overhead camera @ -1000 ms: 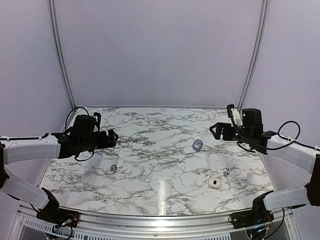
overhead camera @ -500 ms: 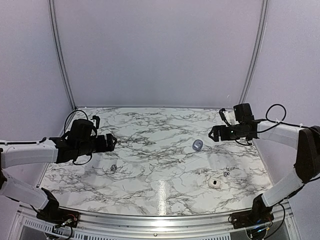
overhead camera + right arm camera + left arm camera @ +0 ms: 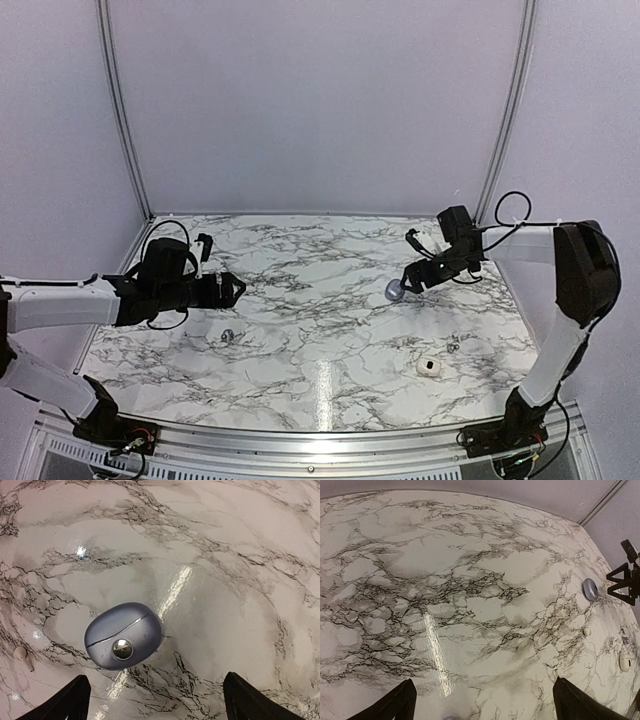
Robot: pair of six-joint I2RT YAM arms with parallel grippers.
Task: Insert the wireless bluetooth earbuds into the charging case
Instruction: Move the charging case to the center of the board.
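Nearest the bases, one earbud (image 3: 453, 347) lies on the counter (image 3: 300, 360) near a small white piece (image 3: 428, 367). The other earbud (image 3: 227, 335) sits front-left, just nearside of the left fingers (image 3: 235, 290), which are spread wide and empty. Farther back, the charging case (image 3: 394, 291) lies closed, its long axis across the gap of the right fingers (image 3: 154, 676). They gape, holding nothing, just short of it. A second ago that arm hung higher; now it's come down.

The charging case (image 3: 394, 290) lies behind a rounded piece (image 3: 428, 367) (earbud (image 3: 453, 347) just beside it); second earbud (image 3: 227, 335) far left.
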